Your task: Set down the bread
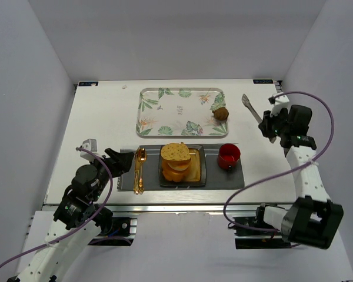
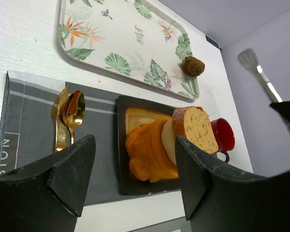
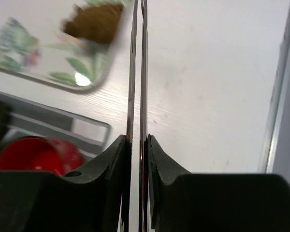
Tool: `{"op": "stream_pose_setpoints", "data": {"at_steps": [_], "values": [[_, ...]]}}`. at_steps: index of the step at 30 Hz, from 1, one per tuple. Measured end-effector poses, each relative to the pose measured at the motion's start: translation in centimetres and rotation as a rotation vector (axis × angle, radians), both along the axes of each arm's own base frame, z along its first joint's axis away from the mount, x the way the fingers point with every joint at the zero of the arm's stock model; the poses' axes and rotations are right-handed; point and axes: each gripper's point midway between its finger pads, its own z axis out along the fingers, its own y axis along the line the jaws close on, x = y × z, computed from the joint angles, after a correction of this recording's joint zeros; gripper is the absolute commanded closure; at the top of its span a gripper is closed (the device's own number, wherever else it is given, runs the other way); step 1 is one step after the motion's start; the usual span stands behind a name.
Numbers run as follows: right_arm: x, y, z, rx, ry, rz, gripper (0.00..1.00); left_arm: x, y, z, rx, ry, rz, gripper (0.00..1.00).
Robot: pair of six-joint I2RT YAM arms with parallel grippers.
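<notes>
The bread (image 1: 176, 151) lies on top of the food stacked on the dark square plate (image 1: 201, 170). It is a flat tan slice with a darker crust rim and a speckled, porous face. Seen from above, that face points up and the slightly longer axis runs left to right across the plate. From the left wrist it sits tilted, leaning on the stack. Under it is a smooth, glossy orange piece (image 2: 145, 154).

The plate rests on a grey cloth placemat (image 1: 223, 179). A shiny gold spoon (image 1: 140, 158) lies to the plate's left and a red cup (image 1: 229, 156) to its right. Beyond the plate is a leaf-printed rectangular tray (image 1: 150, 117) with a rough brown muffin (image 1: 220, 111) at its right end.

The left gripper (image 1: 122, 160) hovers left of the plate, its jaws spread and empty. The right gripper (image 3: 137, 140), well right of the plate over the white table (image 1: 106, 117), has its jaws pinching thin metal tongs (image 1: 250, 108).
</notes>
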Motion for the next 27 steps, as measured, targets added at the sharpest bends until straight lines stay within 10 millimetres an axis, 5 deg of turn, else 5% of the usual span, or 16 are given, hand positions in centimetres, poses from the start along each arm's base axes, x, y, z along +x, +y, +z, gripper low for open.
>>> {"op": "stream_pose_setpoints", "data": {"at_steps": [3, 9, 12, 14, 21, 24, 27], "values": [[0.6, -3.0, -4.0, -0.036, 0.072, -0.061, 1.0, 0.1, -0.1, 0.2, -0.004, -0.006, -0.003, 0.24], [0.0, -5.6, -12.6, -0.074, 0.252, -0.097, 1.0, 0.4, -0.6, -0.2, 0.005, 0.011, -0.016, 0.24], [0.0, -6.6, -15.6, -0.078, 0.32, -0.114, 0.89, 0.5, -0.7, -0.3, 0.008, 0.019, -0.021, 0.24], [-0.1, -7.0, -16.9, -0.084, 0.35, -0.113, 0.69, 0.6, -0.8, -0.4, 0.008, 0.02, -0.024, 0.24], [-0.8, -7.8, -19.0, -0.111, 0.395, -0.071, 0.41, 0.7, -0.9, -0.4, 0.009, 0.022, -0.025, 0.24], [-1.2, -8.4, -18.9, -0.104, 0.405, -0.072, 0.14, 0.8, -0.9, -0.4, 0.01, 0.022, -0.025, 0.24], [-1.5, -9.3, -17.3, -0.09, 0.404, -0.075, 0.11, 0.8, -0.9, -0.4, 0.013, 0.022, -0.026, 0.24]]}}
